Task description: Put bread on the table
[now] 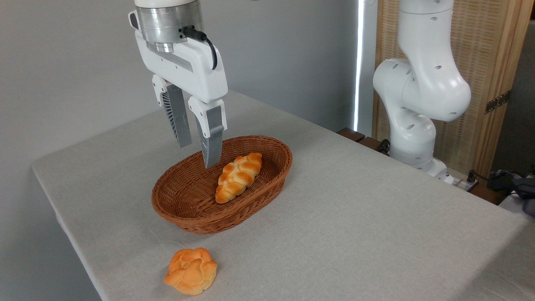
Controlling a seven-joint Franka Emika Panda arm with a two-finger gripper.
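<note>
the bread (238,177) is a long braided loaf, golden-orange with paler creases between the plaits and tapering to a point at each end; it runs roughly half the length of the basket it lies in; the basket (267,144) is a brown oval wicker one standing on the bench (376,217), which is covered in a light grey-beige cloth; the loaf is the only thing inside it, lying slantwise on the basket floor toward the right half, one tip pointing to the far rim and the other to the near rim; the end effector (197,155) hangs above the left part of the basket, pointing down, its two grey fingers (212,140) spread apart with nothing between them, so it is released and empty; the loaf sits just to the right of and below the fingertips, close but not touching; a round knobbly orange bun (192,271) rests on the bench cloth in front of the basket, near the front edge, well apart from the loaf; the arm's white base (418,96) stands at the far right edge of the bench.
</note>
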